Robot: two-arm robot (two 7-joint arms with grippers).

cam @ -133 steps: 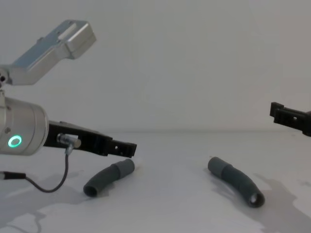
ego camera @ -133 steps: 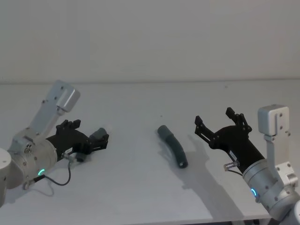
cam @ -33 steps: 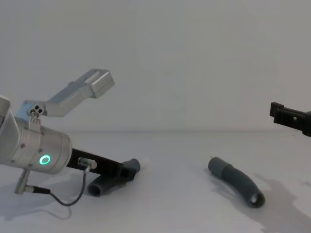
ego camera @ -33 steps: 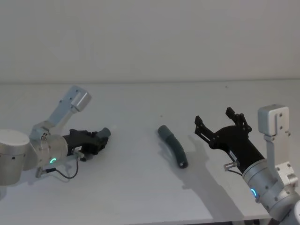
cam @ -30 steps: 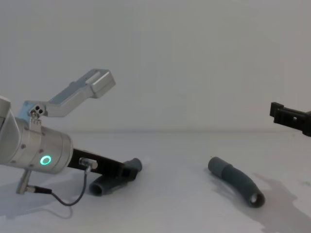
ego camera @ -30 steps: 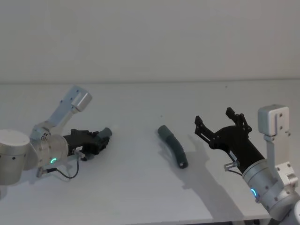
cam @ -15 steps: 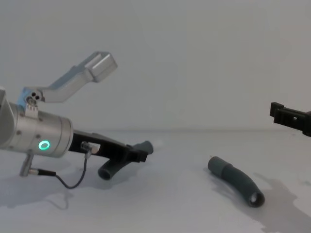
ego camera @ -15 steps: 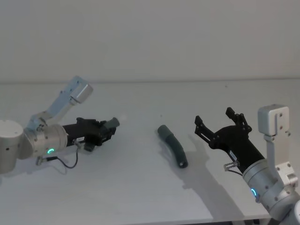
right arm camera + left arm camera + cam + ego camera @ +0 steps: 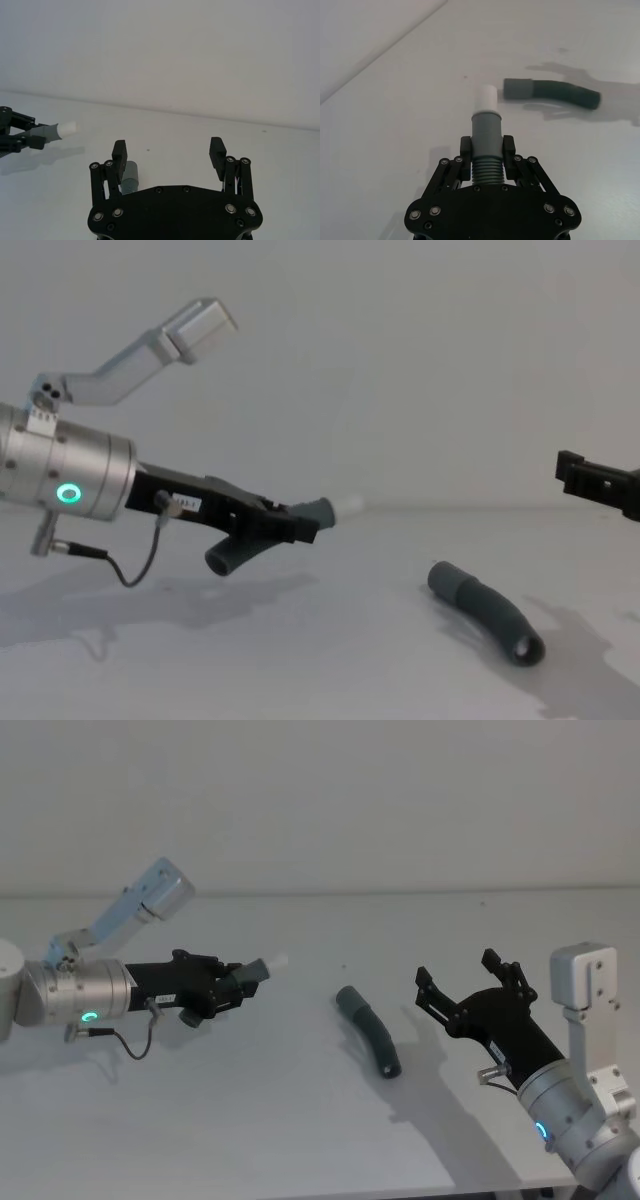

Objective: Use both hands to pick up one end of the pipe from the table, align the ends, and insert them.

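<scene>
1. Left pincer [image 9: 235,982]: shut on the ribbed part of one pipe piece [image 9: 255,970], a finger pressed against each side, as the left wrist view shows.
2. Held pipe piece: dark grey and curved, clear of the table [image 9: 300,1120] with its shadow lying below it. Its white tip [image 9: 278,961] points out beyond the fingers, toward the middle of the table. The other end hangs down behind the pincer in the chest view.
3. Left arm: a silver-grey cylinder reaching in from the left, close to level, with a green ring light lit and a thin cable looping under it.
4. Right pincer [image 9: 457,970]: spread wide and holding nothing. It hovers above the table on the right side, fingers pointing toward the middle.
5. Right arm: comes up from the lower right corner and slants up and inward.
6. Second pipe piece [image 9: 370,1032]: dark grey and curved, lying flat on the table between the two pincers, touched by neither. Its smooth cuff [image 9: 347,1000] is the far end, the one nearer the white tip, and the two ends are well apart.
</scene>
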